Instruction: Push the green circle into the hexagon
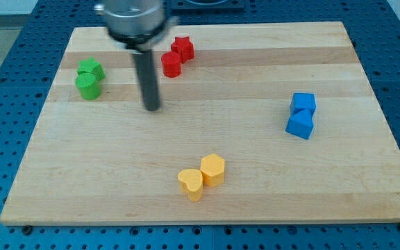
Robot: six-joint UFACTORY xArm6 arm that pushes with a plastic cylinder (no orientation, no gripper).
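The green circle [87, 87] lies near the board's left edge, touching a green star [90, 69] just above it. The yellow hexagon [213, 169] sits low in the middle, touching a yellow heart [191, 183] at its lower left. My tip [152, 107] stands on the board to the right of the green circle, well apart from it, and below-left of the red blocks.
A red circle [171, 64] and a red star [182, 48] touch each other near the view's top. Two blue blocks [301, 114] sit together at the right. The wooden board [367, 173] ends on all sides in a blue perforated table.
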